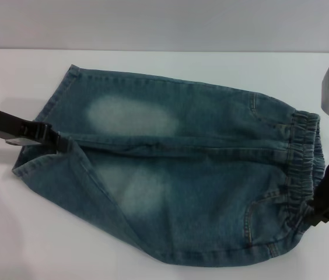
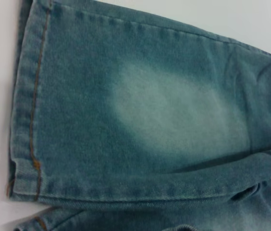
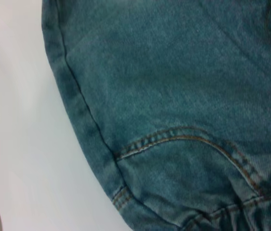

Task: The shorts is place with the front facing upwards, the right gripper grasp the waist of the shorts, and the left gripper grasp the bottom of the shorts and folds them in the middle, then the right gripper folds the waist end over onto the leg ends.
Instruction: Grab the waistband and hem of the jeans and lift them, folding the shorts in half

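Head view: with left end effector [image 1: 58, 142] clamped on the bottom [image 1: 56, 94] and right end effector [image 1: 321, 205] closing on the waist [image 1: 304, 153], lift evenly. Hold shorts [image 1: 199, 181] taut.

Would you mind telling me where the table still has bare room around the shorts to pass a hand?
The table is bare along the far side behind the shorts and at the near left corner. It is crowded at both ends: the left hand sits at the leg hems and the right hand at the waistband.
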`<state>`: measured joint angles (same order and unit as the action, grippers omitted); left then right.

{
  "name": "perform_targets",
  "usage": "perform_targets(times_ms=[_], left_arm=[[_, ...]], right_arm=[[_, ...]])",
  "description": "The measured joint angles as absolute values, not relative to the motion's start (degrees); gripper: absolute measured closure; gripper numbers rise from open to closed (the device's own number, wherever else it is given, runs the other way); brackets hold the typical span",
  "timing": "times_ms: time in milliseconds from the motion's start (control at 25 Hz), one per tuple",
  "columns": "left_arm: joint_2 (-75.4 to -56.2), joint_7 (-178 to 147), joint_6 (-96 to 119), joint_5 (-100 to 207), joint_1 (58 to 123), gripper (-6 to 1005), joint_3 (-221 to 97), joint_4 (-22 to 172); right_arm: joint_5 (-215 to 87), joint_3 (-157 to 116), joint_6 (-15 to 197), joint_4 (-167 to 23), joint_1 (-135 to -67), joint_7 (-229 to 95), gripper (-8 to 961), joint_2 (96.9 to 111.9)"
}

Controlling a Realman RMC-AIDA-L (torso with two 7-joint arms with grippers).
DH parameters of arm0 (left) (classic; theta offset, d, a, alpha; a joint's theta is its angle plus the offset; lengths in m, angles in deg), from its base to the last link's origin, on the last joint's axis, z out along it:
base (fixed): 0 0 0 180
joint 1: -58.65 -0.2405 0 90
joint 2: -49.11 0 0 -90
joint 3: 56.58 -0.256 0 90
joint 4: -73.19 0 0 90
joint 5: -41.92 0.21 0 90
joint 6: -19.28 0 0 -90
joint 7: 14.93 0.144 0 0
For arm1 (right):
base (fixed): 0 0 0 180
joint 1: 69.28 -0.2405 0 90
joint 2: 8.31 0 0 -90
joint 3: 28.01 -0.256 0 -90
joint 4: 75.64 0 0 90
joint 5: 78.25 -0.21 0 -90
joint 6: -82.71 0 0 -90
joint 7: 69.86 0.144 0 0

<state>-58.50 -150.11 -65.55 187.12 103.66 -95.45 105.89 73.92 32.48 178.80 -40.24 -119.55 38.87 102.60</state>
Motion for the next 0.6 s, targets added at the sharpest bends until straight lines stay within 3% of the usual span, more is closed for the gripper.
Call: perform_targets(times_ms=[160, 400, 600], left_arm=[[-58.44, -150.1, -65.5, 187.12, 103.66, 855, -94.73, 105.89], [-58.22, -150.34, -64.62, 187.12, 103.65, 851, -93.99, 105.92], [-58.06, -151.04, -63.15, 187.12, 103.67, 848, -92.73, 106.47]], right_arm=[[73.96, 32.74, 178.7, -40.48, -119.37, 38.86, 773, 102.61], [73.43, 31.92, 179.32, -39.45, -118.67, 38.13, 953, 102.6], [73.03, 29.02, 181.28, -37.37, -117.52, 37.26, 954, 102.59]])
